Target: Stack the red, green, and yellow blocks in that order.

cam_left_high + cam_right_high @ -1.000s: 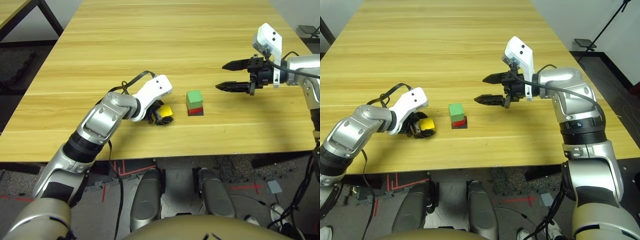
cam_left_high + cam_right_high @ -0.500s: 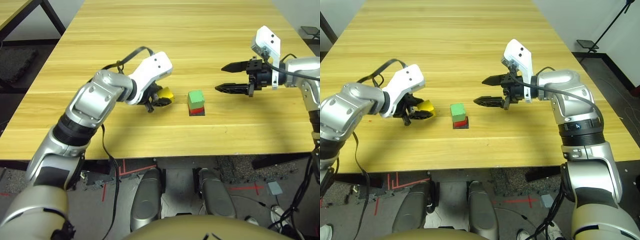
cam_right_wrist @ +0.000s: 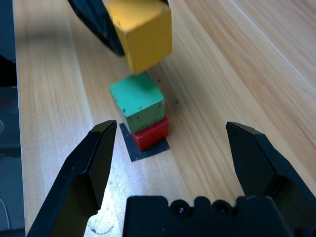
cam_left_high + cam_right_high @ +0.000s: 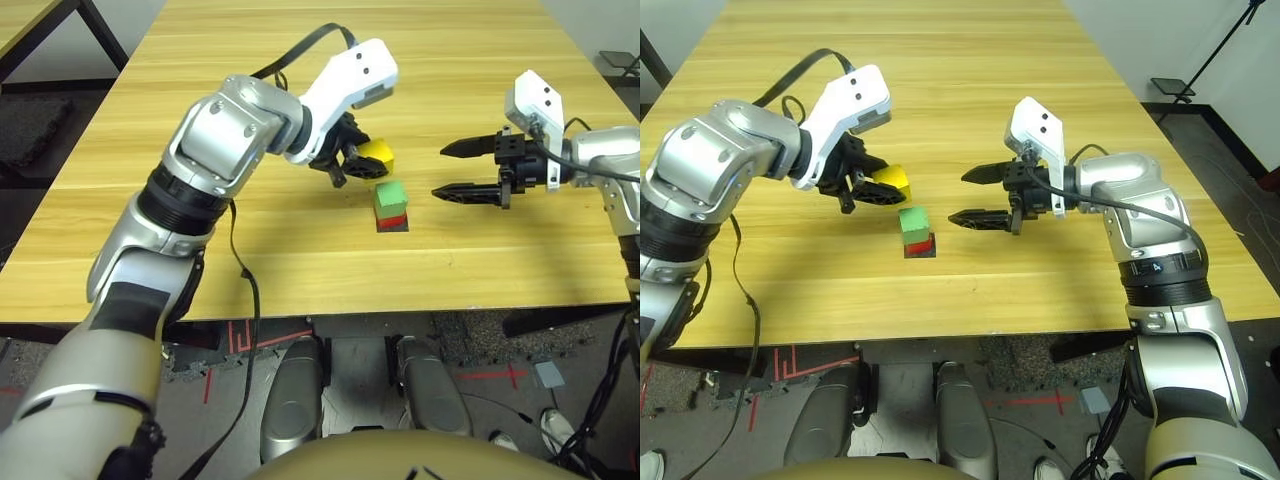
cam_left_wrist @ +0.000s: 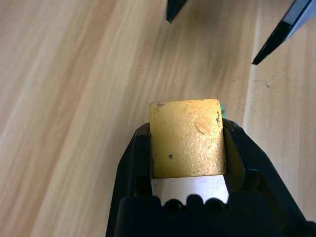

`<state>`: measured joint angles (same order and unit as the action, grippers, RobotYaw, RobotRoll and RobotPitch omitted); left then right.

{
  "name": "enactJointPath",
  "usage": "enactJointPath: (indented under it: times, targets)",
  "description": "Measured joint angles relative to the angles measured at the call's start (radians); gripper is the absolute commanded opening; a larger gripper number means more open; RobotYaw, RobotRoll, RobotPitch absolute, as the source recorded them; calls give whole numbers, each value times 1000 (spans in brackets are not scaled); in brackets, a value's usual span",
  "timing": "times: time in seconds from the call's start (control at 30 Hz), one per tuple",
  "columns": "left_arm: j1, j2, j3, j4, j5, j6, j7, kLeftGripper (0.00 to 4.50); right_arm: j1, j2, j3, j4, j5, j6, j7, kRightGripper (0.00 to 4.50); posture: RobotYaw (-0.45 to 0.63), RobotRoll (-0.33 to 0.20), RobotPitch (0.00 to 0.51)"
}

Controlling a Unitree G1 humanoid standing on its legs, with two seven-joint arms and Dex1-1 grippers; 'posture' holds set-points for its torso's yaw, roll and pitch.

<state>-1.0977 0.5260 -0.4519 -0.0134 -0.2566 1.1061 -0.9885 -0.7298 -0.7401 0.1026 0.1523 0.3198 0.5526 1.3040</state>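
Note:
The green block [image 4: 389,194] sits on the red block [image 4: 393,219], which rests on a flat black pad [image 4: 380,228] near the table's middle. My left gripper [image 4: 362,166] is shut on the yellow block [image 4: 378,156], holding it in the air just above and slightly left of the green block. In the left wrist view the yellow block [image 5: 187,138] is clamped between both black fingers. My right gripper [image 4: 440,172] hovers open to the right of the stack, its fingers pointing at it with nothing between them. The right wrist view shows the yellow block [image 3: 143,32] hanging over the green block [image 3: 137,101].
The wooden table [image 4: 300,60] stretches far back and to both sides of the stack. Its front edge [image 4: 330,310] lies close below the stack. A cable [image 4: 300,50] loops off my left wrist.
My left arm has lifted the yellow block off the table and carried it up and right, to just over the green block. The right gripper has stayed open, almost in place.

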Motion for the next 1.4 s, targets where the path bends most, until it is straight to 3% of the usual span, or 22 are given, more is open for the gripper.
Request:
enactJointPath:
  times: [0.83, 1.17, 1.4]
  targets:
    - [37, -74, -3, -5, -26, 8, 16, 1954, 40, -16, -20, -54, 17, 51, -55, 4500, 188, 28, 148]
    - [39, -70, -20, 44, -19, -20, 16, 1954, 56, -17, -41, -76, 19, 66, -74, 4500, 165, 30, 146]
    - [42, -71, -30, 79, 1, -53, 14, 4277, 67, -21, -48, -81, 20, 74, -85, 4500, 165, 26, 135]
